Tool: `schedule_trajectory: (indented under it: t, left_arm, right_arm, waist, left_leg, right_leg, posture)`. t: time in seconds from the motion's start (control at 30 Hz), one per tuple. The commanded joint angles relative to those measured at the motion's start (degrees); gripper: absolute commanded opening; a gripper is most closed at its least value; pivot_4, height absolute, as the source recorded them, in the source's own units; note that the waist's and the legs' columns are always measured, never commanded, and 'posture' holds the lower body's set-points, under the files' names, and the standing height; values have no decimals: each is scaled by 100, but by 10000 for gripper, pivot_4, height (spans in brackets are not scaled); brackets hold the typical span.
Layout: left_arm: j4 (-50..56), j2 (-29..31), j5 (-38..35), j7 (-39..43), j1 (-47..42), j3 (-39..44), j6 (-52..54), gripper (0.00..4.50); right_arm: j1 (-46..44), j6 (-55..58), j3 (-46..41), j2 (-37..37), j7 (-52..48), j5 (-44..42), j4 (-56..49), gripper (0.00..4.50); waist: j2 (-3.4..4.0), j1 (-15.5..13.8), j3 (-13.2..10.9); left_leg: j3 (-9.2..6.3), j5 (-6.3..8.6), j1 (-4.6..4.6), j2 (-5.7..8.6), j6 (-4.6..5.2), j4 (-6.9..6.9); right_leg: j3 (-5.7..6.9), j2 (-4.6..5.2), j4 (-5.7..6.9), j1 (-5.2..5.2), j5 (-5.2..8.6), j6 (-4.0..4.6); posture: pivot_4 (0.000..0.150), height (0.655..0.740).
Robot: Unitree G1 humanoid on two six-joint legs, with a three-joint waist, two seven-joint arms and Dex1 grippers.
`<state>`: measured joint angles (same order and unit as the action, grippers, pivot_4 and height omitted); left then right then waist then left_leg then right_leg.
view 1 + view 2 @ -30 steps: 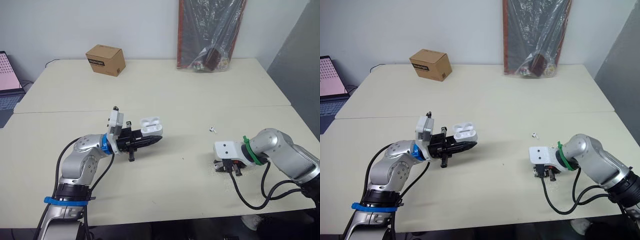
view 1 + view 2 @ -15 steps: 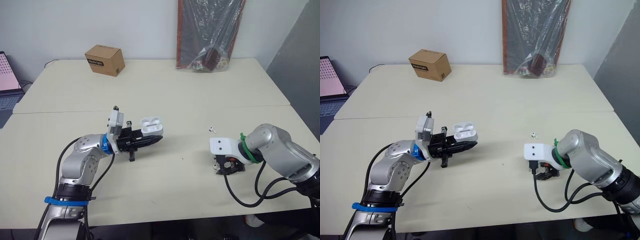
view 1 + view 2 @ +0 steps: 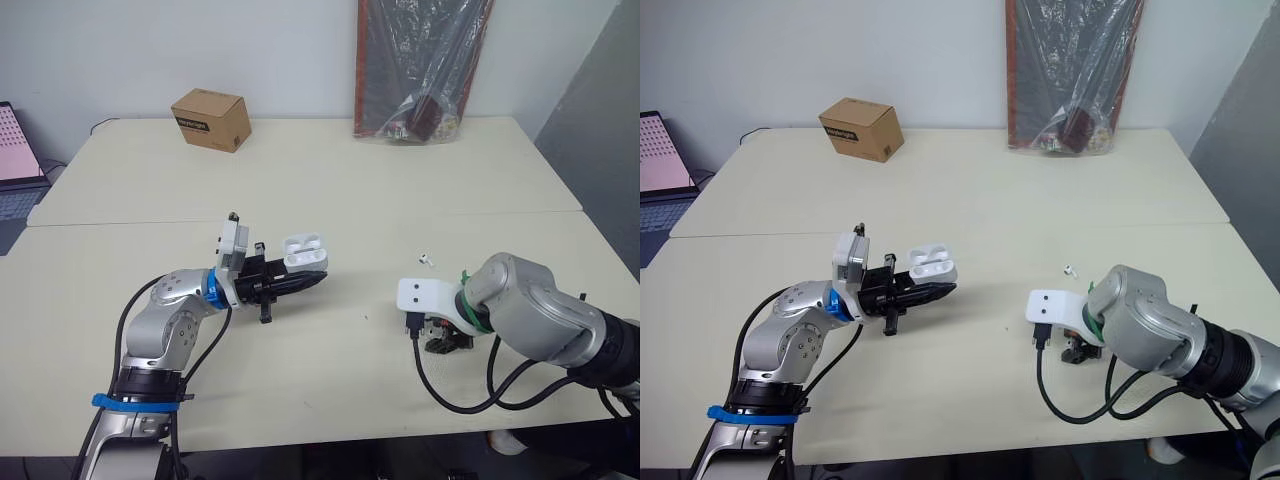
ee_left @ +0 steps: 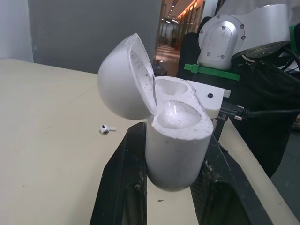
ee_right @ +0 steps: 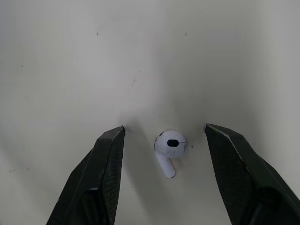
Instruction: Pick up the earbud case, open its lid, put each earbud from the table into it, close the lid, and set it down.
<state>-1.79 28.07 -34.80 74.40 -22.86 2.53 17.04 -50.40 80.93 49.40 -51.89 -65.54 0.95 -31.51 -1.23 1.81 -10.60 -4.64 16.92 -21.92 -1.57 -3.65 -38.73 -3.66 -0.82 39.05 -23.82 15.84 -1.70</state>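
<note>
Two earbuds are out on the table, both over toward its right edge. The nearer earbud lies flat on the surface, right between the fingers of my right pincer. That pincer is released and spread wide, one finger on each side, with bare table showing between each finger and the bud. The farther earbud sits a bit deeper in from the near edge, just beyond that pincer and apart from it.

On the other side, my left pincer is clenched on the earbud case, carrying it above the table, left of the middle. The fingers squeeze its lower body from both sides. The lid is flipped back on its hinge, and both wells show. A cardboard box sits near the far left corner.
</note>
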Motion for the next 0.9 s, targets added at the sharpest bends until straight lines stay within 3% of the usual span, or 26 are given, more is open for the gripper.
schedule_trajectory:
  t: [0.03, 0.47, 0.6, 0.9]
  left_arm:
    - [187, 4, -53, 14, -27, 17, -72, 7707]
    - [218, 2, -59, -1, 6, 25, -72, 7707]
    - [210, -3, -56, -13, 1, 31, -80, 7707]
    - [244, -16, -62, -35, 34, 37, -92, 7707]
  right_arm:
    - [-236, 234, 139, -43, 212, -238, -216, 27833]
    - [-459, 361, 426, 41, 884, -743, 25, 27833]
    - [-521, 389, 489, 33, 1014, -845, 83, 19331]
    - [-630, 451, 588, -52, 1168, -1110, 56, 19331]
  waist:
    - [0, 1, 0]
    - [0, 4, 0]
    - [0, 5, 0]
    - [0, 5, 0]
  left_leg:
    - [0, 0, 0, 0, 0, 0]
    - [0, 0, 1, -1, 0, 0]
    - [1, 0, 2, -2, 0, -1]
    - [0, 0, 2, -2, 0, -1]
  right_leg:
    - [0, 0, 0, 0, 0, 0]
    - [1, 0, 0, 0, 0, 0]
    - [0, -1, 0, 0, -1, 1]
    - [1, -1, 0, 1, -1, 0]
  posture:
    - [1500, 7400]
    - [1500, 7400]
    - [1500, 7400]
    - [1500, 7400]
